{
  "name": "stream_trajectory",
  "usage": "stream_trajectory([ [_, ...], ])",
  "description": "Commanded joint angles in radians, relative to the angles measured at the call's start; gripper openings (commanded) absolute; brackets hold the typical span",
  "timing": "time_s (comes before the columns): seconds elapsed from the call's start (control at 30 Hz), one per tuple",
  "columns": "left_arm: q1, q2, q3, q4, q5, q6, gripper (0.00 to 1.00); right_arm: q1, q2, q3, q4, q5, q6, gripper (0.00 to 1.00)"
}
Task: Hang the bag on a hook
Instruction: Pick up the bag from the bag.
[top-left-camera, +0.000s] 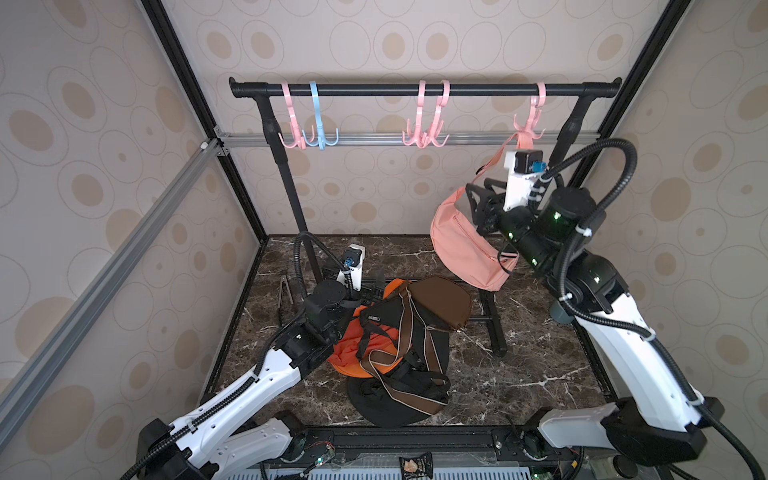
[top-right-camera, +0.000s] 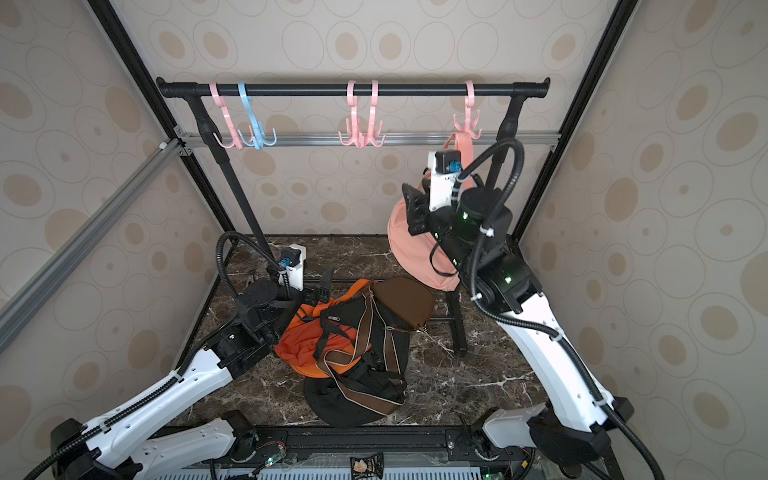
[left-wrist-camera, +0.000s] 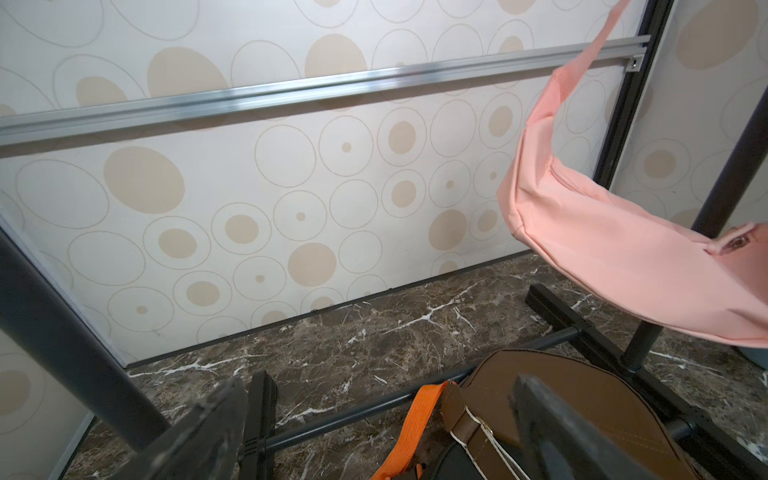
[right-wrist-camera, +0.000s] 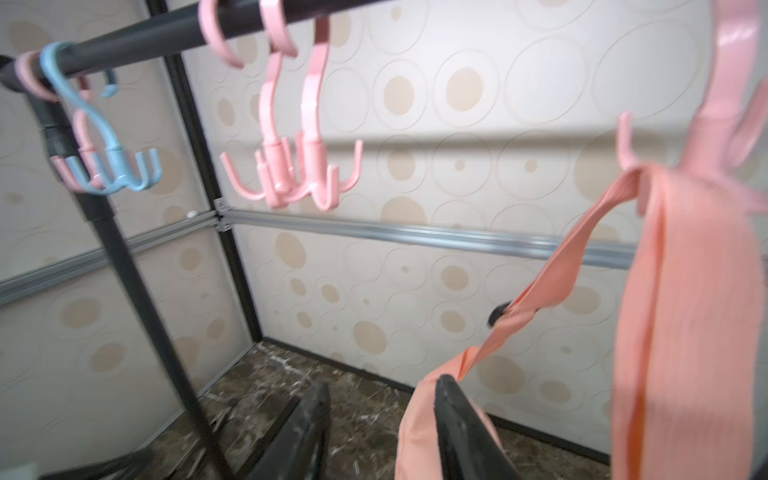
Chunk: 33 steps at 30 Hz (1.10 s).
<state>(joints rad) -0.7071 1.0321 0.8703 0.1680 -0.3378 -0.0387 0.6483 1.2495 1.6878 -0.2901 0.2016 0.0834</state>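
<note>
A pink bag (top-left-camera: 461, 245) (top-right-camera: 411, 245) (left-wrist-camera: 602, 249) hangs above the floor, its strap (right-wrist-camera: 685, 311) looped over the rightmost pink hook (top-left-camera: 530, 124) (top-right-camera: 467, 120) (right-wrist-camera: 715, 124) on the black rail (top-left-camera: 415, 89). My right gripper (top-left-camera: 482, 208) (top-right-camera: 415, 208) (right-wrist-camera: 382, 384) is open beside the bag's upper end. Floor and some of the bag's cloth show between its jaws, and the cloth also shows on the outer side of one finger. My left gripper (top-left-camera: 365, 289) (top-right-camera: 307, 291) (left-wrist-camera: 378, 386) is open and low, at the back edge of the bag pile, holding nothing.
An orange bag (top-left-camera: 353, 349), a brown bag (top-left-camera: 444, 299) and a black bag (top-left-camera: 399, 399) lie heaped on the marble floor. Several empty hooks, pink (top-left-camera: 424, 137) and blue (top-left-camera: 320, 137), hang further left on the rail. The rack's base bar (left-wrist-camera: 374, 409) crosses the floor.
</note>
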Motion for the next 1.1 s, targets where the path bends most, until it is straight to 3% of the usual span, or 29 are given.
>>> stream_trajectory([
  [0.0, -0.013, 0.011, 0.048, -0.042, -0.008, -0.026, 1.00, 0.049, -0.083, -0.208, 0.064, 0.009, 0.115, 0.44],
  [0.1, -0.021, 0.014, 0.078, -0.095, -0.054, -0.042, 1.00, 0.129, -0.146, -0.383, 0.048, 0.092, 0.144, 0.48],
  [0.23, -0.020, -0.022, 0.056, -0.150, -0.081, -0.074, 1.00, 0.195, -0.174, -0.516, -0.040, 0.109, 0.213, 0.57],
  [0.4, -0.020, -0.086, -0.020, -0.167, -0.184, -0.084, 1.00, 0.245, -0.199, -0.778, 0.045, -0.100, 0.376, 0.59],
  [0.5, -0.021, -0.110, -0.036, -0.143, -0.231, -0.070, 1.00, 0.310, -0.160, -0.897, 0.113, -0.243, 0.365, 0.59],
  [0.7, -0.020, -0.143, -0.074, -0.105, -0.270, -0.076, 1.00, 0.471, -0.010, -0.949, 0.177, -0.428, 0.286, 0.61],
  [0.87, -0.019, -0.176, -0.097, -0.081, -0.307, -0.068, 1.00, 0.541, 0.166, -0.884, 0.205, -0.474, 0.206, 0.60],
  [1.07, -0.019, -0.189, -0.108, -0.066, -0.329, -0.049, 1.00, 0.543, 0.284, -0.827, 0.243, -0.443, 0.182, 0.53],
])
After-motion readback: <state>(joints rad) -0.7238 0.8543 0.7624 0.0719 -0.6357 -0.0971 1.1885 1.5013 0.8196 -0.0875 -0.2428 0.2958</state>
